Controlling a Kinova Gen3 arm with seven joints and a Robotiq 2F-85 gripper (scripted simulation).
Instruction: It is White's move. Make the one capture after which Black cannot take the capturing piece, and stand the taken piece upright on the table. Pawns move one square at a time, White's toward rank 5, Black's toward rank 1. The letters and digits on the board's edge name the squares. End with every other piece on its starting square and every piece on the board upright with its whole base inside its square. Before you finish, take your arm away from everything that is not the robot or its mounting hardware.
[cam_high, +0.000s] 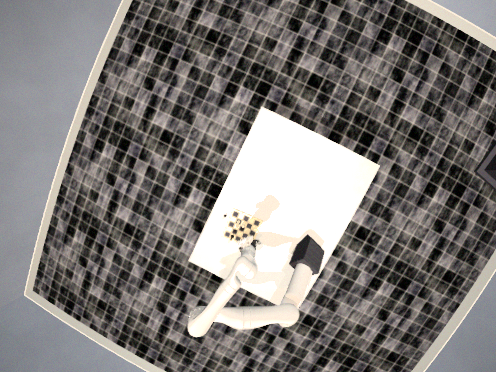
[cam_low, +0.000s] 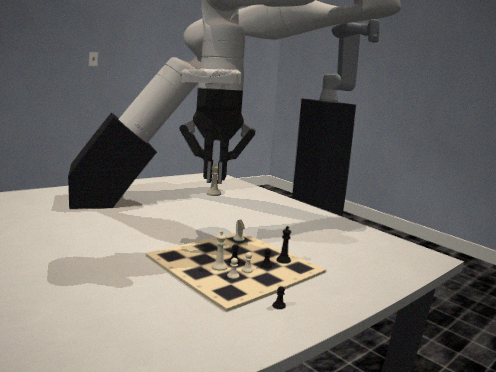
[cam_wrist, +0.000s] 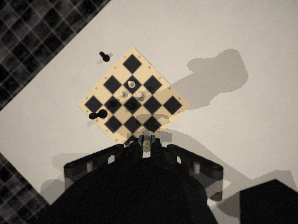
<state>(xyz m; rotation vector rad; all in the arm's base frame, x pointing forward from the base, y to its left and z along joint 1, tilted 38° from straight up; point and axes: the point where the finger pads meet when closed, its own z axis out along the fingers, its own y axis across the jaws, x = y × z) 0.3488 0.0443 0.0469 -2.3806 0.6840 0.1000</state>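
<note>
Pale bench (cam_high: 310, 160) (cam_low: 100, 325) (cam_wrist: 200, 25) beneath the claw (cam_high: 250, 246) (cam_low: 215, 172) (cam_wrist: 146, 141), closed on a light piece (cam_low: 214, 187) (cam_wrist: 146, 147): capture apparently midway, upright placement on its square likely next.

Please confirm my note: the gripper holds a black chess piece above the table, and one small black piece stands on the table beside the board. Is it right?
Not quite: the piece held by the gripper is pale, as the exterior view shows. One small black piece does stand on the table beside the board.
</note>
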